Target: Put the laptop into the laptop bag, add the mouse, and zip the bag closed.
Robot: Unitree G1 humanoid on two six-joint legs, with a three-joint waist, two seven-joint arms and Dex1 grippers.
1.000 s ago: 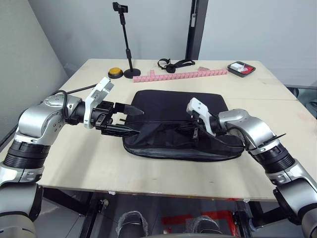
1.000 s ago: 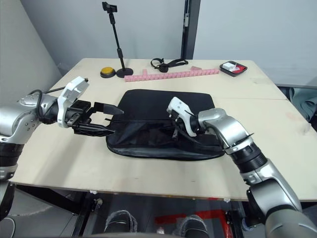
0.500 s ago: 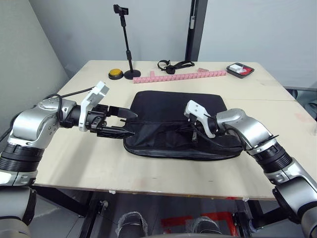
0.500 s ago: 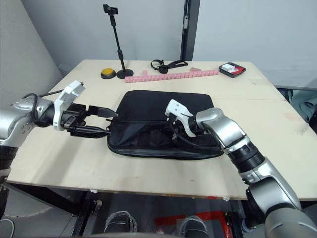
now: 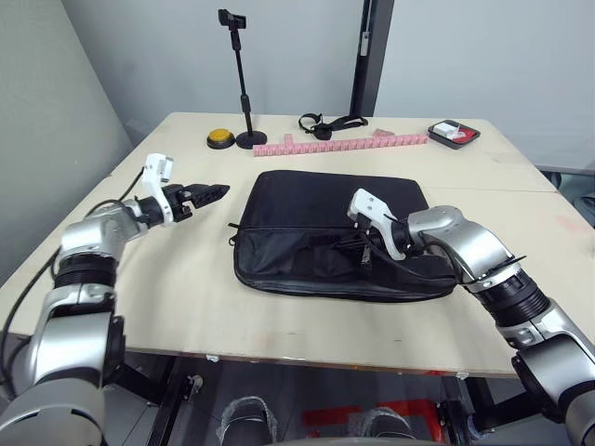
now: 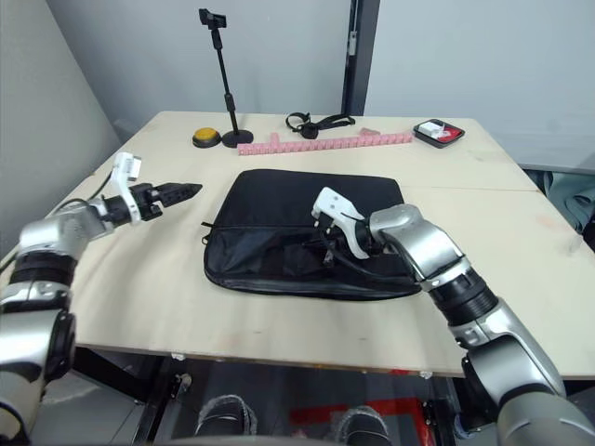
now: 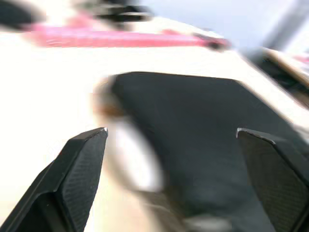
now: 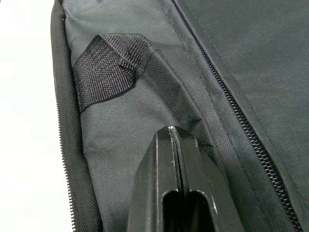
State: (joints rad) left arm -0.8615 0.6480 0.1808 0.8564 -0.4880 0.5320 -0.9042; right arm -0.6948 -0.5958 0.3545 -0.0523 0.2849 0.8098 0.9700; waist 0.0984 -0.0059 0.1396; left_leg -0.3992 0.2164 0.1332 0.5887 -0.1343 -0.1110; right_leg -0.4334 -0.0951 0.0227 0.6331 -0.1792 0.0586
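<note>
The black laptop bag [image 5: 316, 197] lies flat in the middle of the table, with a zip line running across its top face. My right gripper [image 5: 366, 248] rests on the bag's near right half, its fingers [image 8: 170, 159] shut together against the fabric beside the zip [image 8: 227, 96]. What, if anything, they pinch is hidden. My left gripper [image 5: 212, 193] hovers over bare table left of the bag, apart from it, open with its fingers [image 7: 84, 159] spread wide. The laptop and the mouse are out of view.
Along the far table edge stand a black phone stand [image 5: 240, 84], a yellow button [image 5: 218, 139], a pink strip [image 5: 353, 141], a black strap [image 5: 327, 120] and a small dark tray [image 5: 454, 133]. Bare tabletop [image 5: 167, 269] lies left of and in front of the bag.
My left gripper has drawn back to the left, off the bag's left edge, and the arm has stretched out. The bag's left edge now lies flat. The right gripper has stayed put.
</note>
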